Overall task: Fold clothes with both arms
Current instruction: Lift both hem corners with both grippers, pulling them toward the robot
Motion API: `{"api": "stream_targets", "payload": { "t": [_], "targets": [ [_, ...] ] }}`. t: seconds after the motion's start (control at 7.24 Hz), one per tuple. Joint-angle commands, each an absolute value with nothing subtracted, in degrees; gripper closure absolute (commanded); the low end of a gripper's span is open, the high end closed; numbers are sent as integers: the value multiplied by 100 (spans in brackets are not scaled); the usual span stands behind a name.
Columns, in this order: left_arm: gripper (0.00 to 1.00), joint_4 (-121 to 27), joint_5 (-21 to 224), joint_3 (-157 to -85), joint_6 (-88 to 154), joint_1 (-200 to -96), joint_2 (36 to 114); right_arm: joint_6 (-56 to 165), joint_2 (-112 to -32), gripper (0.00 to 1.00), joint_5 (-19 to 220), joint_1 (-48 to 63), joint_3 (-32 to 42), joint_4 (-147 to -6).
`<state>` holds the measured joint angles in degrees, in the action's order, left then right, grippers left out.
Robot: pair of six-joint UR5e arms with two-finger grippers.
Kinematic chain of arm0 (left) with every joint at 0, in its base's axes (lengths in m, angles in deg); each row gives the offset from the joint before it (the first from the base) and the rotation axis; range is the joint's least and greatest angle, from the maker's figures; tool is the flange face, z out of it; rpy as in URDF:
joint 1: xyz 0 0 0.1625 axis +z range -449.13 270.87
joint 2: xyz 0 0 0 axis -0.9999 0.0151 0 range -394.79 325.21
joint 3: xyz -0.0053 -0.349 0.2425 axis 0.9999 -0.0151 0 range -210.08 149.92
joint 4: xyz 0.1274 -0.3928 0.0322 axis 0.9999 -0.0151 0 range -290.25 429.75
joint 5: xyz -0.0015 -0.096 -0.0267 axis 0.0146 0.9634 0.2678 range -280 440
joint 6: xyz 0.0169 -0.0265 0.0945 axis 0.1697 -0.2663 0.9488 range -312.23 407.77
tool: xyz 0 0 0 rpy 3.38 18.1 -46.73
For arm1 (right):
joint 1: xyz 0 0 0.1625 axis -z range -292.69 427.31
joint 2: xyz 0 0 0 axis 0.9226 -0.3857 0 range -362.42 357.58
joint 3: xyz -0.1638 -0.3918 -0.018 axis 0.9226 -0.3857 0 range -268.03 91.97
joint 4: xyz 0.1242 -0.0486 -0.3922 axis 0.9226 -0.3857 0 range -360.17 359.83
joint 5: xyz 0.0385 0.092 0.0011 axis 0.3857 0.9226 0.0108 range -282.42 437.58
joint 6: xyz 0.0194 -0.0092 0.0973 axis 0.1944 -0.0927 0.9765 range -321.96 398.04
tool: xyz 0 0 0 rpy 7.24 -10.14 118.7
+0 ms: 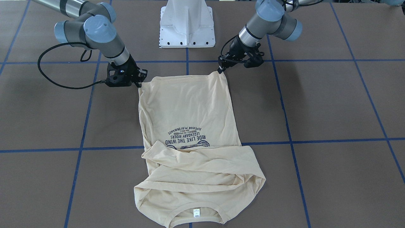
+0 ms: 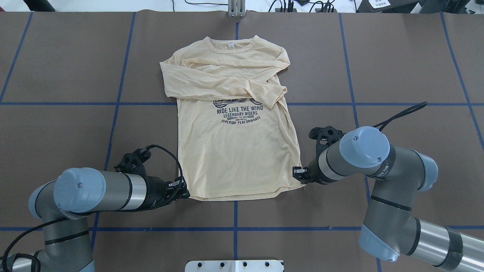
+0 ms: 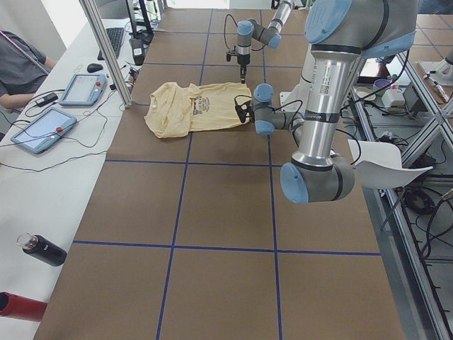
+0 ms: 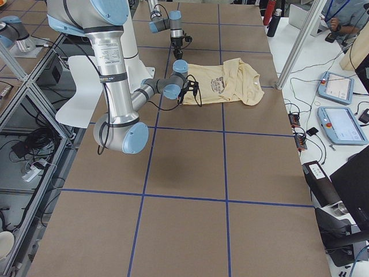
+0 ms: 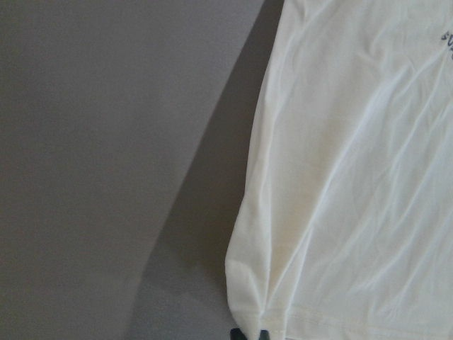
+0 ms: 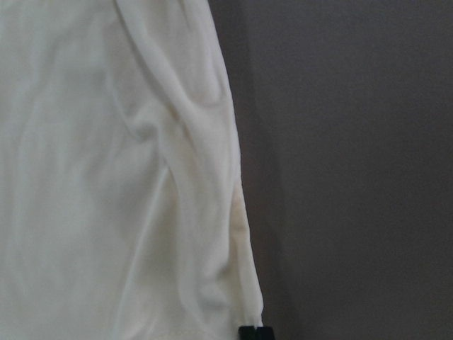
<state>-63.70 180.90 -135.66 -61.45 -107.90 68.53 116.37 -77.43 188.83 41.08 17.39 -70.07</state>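
The cream long-sleeved shirt [image 2: 234, 151] lies flat, print up, with its neck at the far side from the robot. Both sleeves are folded across the chest [image 1: 202, 171]. My left gripper [image 2: 186, 193] is shut on the hem's left corner, which the overhead view shows at the view's left. In the front view that gripper [image 1: 220, 69] is at the view's right. My right gripper [image 2: 297, 174] is shut on the other hem corner; the front view shows it [image 1: 140, 83] at the view's left. Each wrist view shows cloth [image 5: 354, 177] [image 6: 106, 177] running down to the dark fingertips.
The white pedestal base [image 1: 187, 23] stands just behind the hem. Blue tape lines [image 2: 234, 104] cross the brown table. A side bench holds tablets [image 3: 42, 127] and bottles [image 3: 42, 249], with a seated person [image 3: 18, 67] beside it.
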Motion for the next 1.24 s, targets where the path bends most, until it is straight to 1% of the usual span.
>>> {"api": "stream_targets", "payload": {
  "t": [0.0, 0.28, 0.55, 0.97, 1.11],
  "targets": [
    [100, -6375, 18081, -13616, -6147, -10794, 6795, 11626, -7983, 100, 19156, 4059, 2085, -6978],
    [100, -6358, 18063, -13660, -6147, -10786, 6777, 11119, -8326, 100, 19533, 4033, 2349, -6961],
    [100, -6340, 18063, -13756, -6139, -10698, 6716, 10678, -8862, 100, 19814, 4024, 2674, -6821],
    [100, -6331, 18063, -14003, -6130, -10067, 6479, 10685, -10056, 100, 20508, 3902, 2641, -5023],
    [100, -6323, 18081, -14168, -6130, -9847, 6444, 10738, -10120, 100, 20763, 3892, 2649, -4931]
  ]
}}
